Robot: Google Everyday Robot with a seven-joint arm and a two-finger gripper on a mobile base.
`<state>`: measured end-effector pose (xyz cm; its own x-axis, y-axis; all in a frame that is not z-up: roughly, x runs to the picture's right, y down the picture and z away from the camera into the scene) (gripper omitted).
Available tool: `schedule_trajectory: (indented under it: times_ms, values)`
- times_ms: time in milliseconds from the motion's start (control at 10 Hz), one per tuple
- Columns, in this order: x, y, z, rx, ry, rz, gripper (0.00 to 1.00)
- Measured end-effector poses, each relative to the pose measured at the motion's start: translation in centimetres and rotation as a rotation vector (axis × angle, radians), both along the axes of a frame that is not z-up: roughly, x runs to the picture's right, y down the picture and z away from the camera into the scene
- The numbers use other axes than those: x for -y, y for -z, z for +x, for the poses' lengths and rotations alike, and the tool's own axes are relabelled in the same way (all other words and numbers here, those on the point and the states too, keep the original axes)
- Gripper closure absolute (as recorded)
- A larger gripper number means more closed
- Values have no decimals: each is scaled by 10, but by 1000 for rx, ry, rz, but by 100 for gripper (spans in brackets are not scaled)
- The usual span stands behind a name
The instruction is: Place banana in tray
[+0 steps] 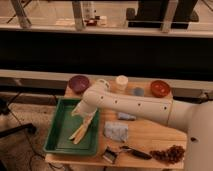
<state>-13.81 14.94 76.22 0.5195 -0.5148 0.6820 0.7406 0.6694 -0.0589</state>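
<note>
The green tray (59, 131) sits on the left part of the wooden table. My white arm reaches in from the right, and the gripper (85, 119) hangs over the tray's right half. A pale yellow banana (80, 134) lies below the gripper's tip on the tray floor. The gripper is open and does not hold it.
A purple bowl (79, 83), a white cup (121, 81), a small grey-blue lid (138, 92) and a red bowl (160, 88) line the table's back. A blue cloth (116, 131), a black-handled tool (135, 152) and dark grapes (170, 154) lie right of the tray.
</note>
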Motion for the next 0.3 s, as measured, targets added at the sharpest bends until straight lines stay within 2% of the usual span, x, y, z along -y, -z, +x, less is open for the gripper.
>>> schedule_trajectory:
  times_ms: [100, 300]
  values:
    - [0, 0, -1, 3, -4, -1, 20]
    - [-1, 1, 0, -1, -7, -5, 28]
